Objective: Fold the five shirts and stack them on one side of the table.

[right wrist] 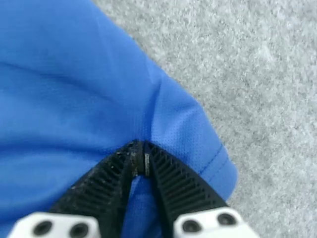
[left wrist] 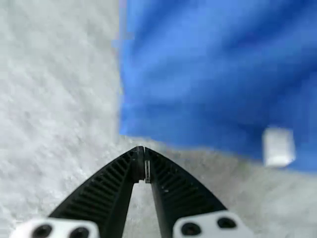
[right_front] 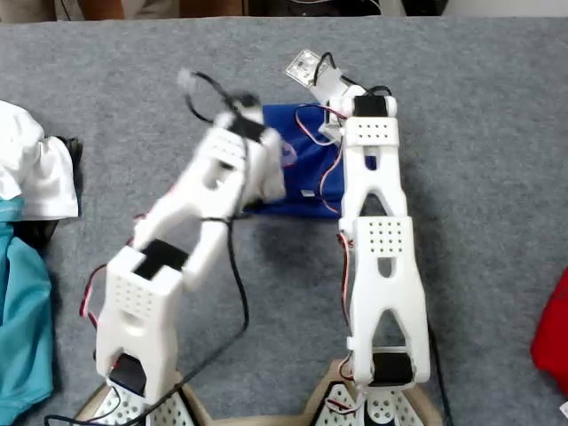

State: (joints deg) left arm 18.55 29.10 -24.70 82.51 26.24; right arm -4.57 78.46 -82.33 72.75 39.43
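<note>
A blue shirt (right_front: 306,164) lies folded into a small block at the middle of the grey mat, partly under both arms. In the left wrist view my left gripper (left wrist: 140,167) is shut and holds nothing. It hangs over bare mat just off the blue shirt's (left wrist: 218,74) edge, near the white tag (left wrist: 278,146). My right gripper (right wrist: 140,159) is shut on the blue shirt (right wrist: 74,99), pinching cloth close to one corner, and a crease runs away from its tips. A white shirt (right_front: 31,164) and a teal shirt (right_front: 22,311) lie at the table's left edge, a red shirt (right_front: 552,333) at the right edge.
A dark garment (right_front: 53,191) lies under the white shirt at the left. The left arm (right_front: 213,177) and right arm (right_front: 377,177) stand close together over the blue shirt. Grey mat (right_front: 479,133) stretches open to the right and at the far side.
</note>
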